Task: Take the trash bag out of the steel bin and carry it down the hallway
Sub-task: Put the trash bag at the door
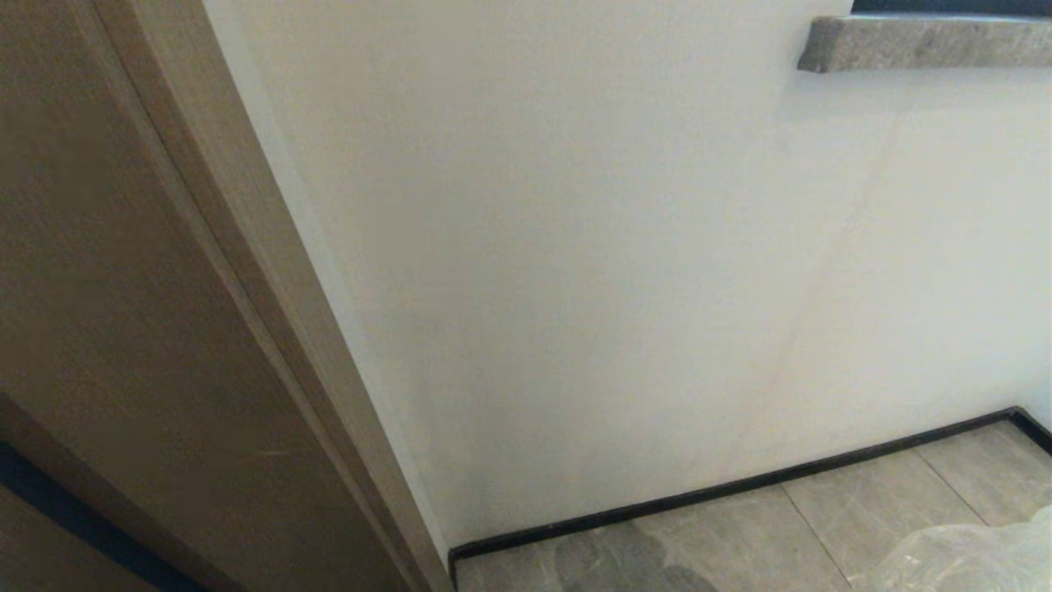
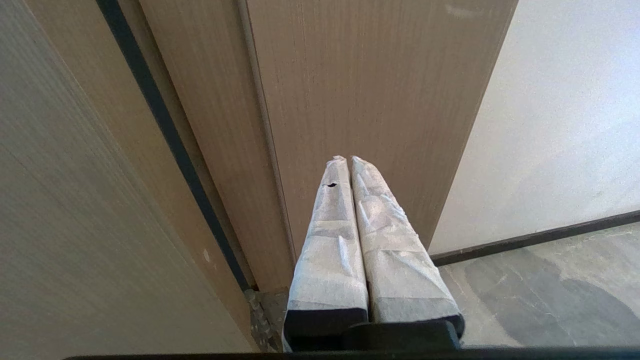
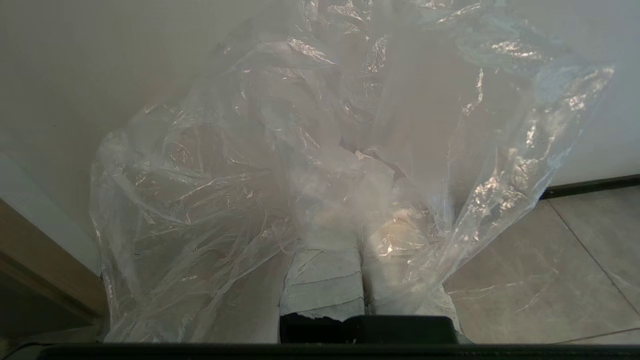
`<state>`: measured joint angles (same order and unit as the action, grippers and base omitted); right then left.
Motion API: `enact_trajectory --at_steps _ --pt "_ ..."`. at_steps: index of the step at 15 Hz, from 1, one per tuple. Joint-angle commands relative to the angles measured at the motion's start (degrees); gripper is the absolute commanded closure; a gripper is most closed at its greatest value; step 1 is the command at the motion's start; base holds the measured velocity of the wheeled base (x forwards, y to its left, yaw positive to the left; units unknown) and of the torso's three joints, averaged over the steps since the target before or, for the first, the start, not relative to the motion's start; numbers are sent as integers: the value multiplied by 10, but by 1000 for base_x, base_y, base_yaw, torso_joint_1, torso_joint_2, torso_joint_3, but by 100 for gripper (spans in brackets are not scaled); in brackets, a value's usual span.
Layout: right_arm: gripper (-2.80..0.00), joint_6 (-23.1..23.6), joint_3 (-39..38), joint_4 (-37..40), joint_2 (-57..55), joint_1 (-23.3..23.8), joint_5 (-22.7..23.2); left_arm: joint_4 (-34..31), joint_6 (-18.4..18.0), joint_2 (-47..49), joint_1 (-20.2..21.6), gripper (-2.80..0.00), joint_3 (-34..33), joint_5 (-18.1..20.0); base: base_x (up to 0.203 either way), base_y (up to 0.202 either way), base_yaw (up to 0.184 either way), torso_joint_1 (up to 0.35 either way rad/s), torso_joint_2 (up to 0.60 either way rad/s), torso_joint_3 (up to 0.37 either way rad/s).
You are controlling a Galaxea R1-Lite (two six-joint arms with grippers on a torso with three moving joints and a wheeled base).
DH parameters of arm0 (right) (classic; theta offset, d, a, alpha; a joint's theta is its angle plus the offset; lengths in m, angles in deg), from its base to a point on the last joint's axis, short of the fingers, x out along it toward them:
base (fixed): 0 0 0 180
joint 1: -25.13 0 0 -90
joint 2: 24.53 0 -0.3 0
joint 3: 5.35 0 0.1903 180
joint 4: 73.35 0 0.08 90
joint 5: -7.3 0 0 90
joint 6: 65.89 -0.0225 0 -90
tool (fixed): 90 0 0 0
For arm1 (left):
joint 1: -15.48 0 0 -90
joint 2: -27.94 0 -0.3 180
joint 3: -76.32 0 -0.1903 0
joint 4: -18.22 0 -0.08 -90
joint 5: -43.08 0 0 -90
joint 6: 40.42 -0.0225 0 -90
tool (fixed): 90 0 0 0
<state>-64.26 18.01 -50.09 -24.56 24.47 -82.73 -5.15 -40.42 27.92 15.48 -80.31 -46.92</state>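
Observation:
The trash bag [image 3: 210, 165], thin, clear and crinkled, hangs from my right gripper [image 3: 361, 210], which is shut on it. The plastic drapes over both taped fingers [image 3: 325, 285] and hides their tips. Pale and brownish rubbish shows through it. In the head view only a corner of the trash bag [image 1: 978, 551] shows at the lower right, above the hallway floor tiles [image 1: 740, 534]; neither arm shows there. My left gripper [image 2: 348, 159] is shut and holds nothing, pointing at a wooden door frame [image 2: 380, 90]. The steel bin is out of view.
A white wall [image 1: 616, 247] stands close ahead with a black baseboard [image 1: 740, 487]. A brown door frame [image 1: 246, 288] fills the left side. A grey stone ledge [image 1: 929, 41] juts out at the upper right. A dark patch [image 1: 625, 559] marks the tiles.

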Motion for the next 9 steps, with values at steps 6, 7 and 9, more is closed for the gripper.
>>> enact_trajectory --at_steps 6,7,9 --pt "0 -4 -1 -1 0 0 -1 0 0 0 0 0 0 0 0 0 0 0 0 0" --pt "0 -4 -1 -1 0 0 -2 0 0 0 0 0 0 0 0 0 0 0 0 0" --pt "0 -2 -1 1 0 0 -1 0 0 0 0 0 0 0 0 0 0 0 0 0"
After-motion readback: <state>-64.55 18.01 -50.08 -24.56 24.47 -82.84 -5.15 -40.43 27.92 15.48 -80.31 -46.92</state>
